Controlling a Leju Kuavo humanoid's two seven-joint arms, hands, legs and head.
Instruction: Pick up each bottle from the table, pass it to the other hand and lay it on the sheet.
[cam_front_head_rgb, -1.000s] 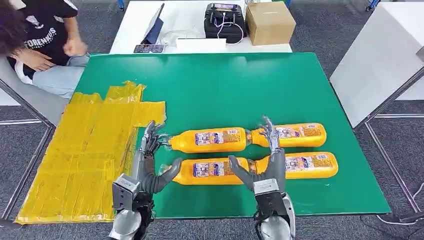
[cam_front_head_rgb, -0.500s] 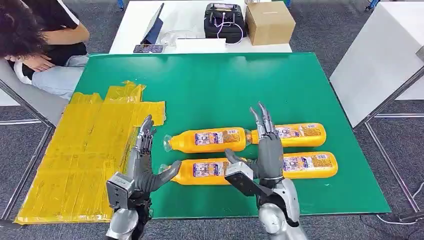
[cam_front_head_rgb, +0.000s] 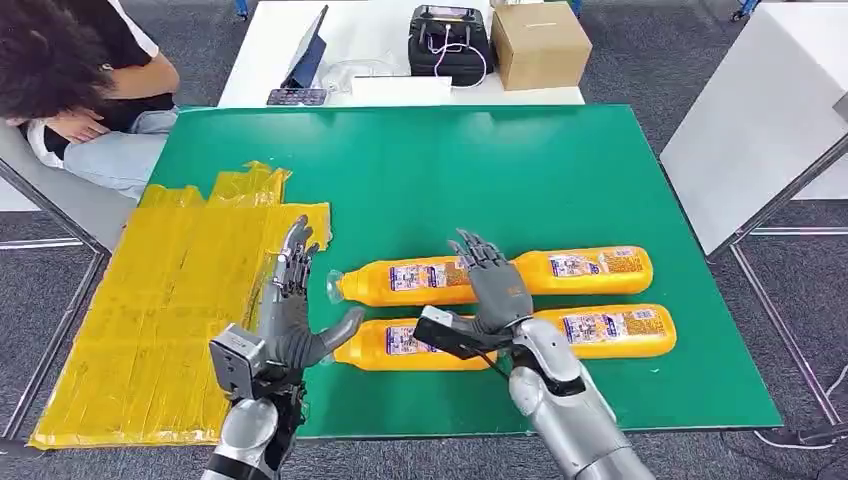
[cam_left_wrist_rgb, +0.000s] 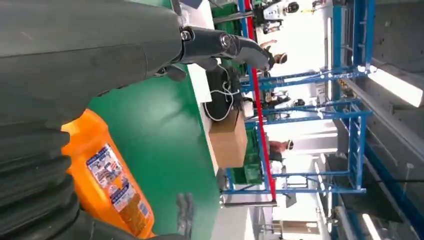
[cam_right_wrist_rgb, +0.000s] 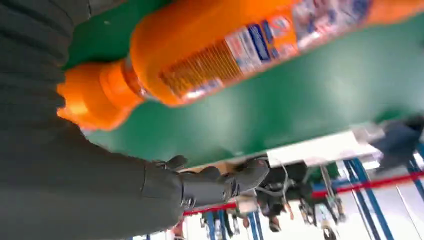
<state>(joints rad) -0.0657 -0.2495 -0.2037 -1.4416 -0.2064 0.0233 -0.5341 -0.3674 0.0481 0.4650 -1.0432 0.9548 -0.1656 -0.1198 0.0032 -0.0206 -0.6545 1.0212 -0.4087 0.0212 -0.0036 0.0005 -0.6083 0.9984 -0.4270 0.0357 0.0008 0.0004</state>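
Right robot hand (cam_front_head_rgb: 492, 283), released, hovers over the orange bottles (cam_front_head_rgb: 410, 281); left robot hand (cam_front_head_rgb: 290, 320), released, waits at nine o'clock.

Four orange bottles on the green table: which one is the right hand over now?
The far-left bottle: the right hand hovers open above its base end. The other three bottles lie partly behind the hand or wrist.

orange bottles (cam_front_head_rgb: 500, 300), yellow sheet (cam_front_head_rgb: 170, 310), green table (cam_front_head_rgb: 450, 180)
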